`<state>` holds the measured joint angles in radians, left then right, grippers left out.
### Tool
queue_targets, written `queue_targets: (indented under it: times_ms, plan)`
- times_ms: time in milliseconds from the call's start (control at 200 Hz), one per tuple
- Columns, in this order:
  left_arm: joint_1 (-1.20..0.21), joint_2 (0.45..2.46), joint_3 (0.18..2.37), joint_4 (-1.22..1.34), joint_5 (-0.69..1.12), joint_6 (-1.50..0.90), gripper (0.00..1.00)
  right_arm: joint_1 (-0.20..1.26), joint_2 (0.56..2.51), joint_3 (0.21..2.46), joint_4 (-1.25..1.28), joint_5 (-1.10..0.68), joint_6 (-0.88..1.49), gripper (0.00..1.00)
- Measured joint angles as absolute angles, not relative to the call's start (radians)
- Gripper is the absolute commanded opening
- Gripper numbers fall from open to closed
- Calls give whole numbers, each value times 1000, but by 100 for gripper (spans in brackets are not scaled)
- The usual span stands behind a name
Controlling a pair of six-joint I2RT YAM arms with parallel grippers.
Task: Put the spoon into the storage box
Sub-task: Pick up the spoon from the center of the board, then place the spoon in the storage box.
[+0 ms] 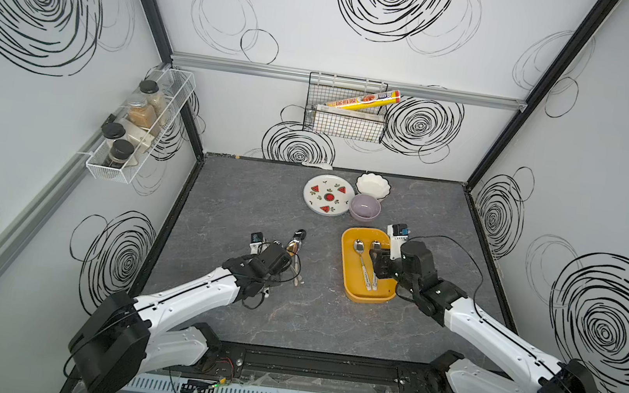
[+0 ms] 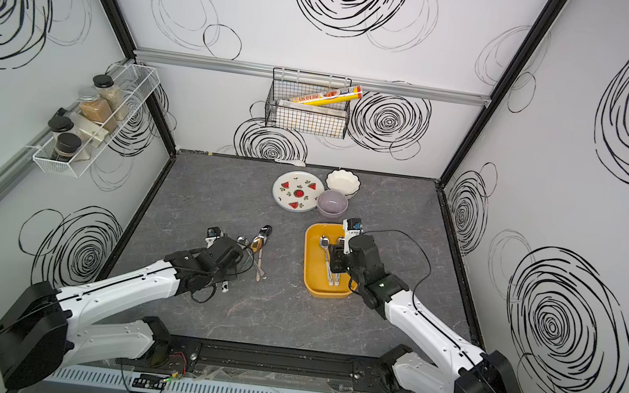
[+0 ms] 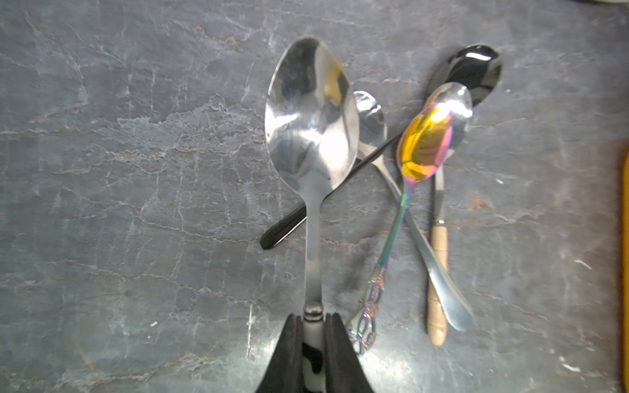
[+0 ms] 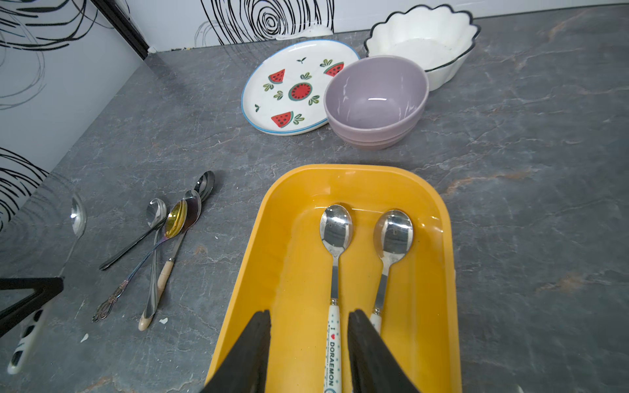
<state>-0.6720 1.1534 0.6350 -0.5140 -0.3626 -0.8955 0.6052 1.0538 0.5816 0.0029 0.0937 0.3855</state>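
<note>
Now the spoon (image 3: 311, 119) is held by the left gripper (image 3: 313, 318). The jaws are closed tightly on the white, black-patched end of its handle, and its bowl is turned hollow side up. Its neck is seen across the handle of a black spoon (image 3: 473, 71), but whether the two touch cannot be told. Just beside it, three more are crossed on the table (image 3: 136, 170): a steel spoon (image 3: 371, 115), a rainbow spoon (image 3: 425, 143) and a wood-handled spoon (image 3: 437, 272).

The box (image 1: 343, 258) is placed to the right of this heap, well apart from the held spoon. Inside it a lettered spoon (image 4: 335, 228) and a second spoon (image 4: 393, 234) are laid side by side, bowls toward the far wall.

The right gripper (image 4: 309, 313) is held over the box. Its jaws are partly open, one on each side of the lettered handle, with a gap left on both sides, so nothing is grasped.

Behind the box a plate (image 4: 289, 88), a lilac bowl (image 4: 374, 98) and a white bowl (image 4: 422, 41) are set close together.
</note>
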Motion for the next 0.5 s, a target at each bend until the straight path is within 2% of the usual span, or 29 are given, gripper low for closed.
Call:
queue_targets:
  times_ms: [195,360,501]
  plan:
    - [-850,1250,908,-614,-424,-922,0,593,1034,580,-23,210,414,42]
    - [-1015,1494,1225,-628,-469,-931,0,523,1042,570,-60,282,447,41]
    - [-1082,1721,1428,-623,-472,-927,0,432,1035,530,-64,292,463,41]
